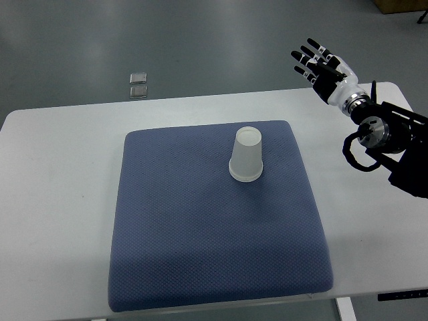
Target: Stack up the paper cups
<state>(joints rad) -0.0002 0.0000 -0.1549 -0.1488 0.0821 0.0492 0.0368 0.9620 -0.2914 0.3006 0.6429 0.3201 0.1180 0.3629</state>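
A white paper cup (246, 155) stands upside down on the blue mat (200, 247), near the mat's far middle. I cannot tell whether it is a single cup or a stack. My right hand (317, 64) is raised over the table's far right edge, well to the right of the cup and apart from it. Its fingers are spread and it holds nothing. The left arm does not show.
The mat lies on a white table (60, 200). Two small square plates (139, 85) sit on the grey floor beyond the table's far edge. The right arm's black forearm (394, 144) hangs over the table's right side.
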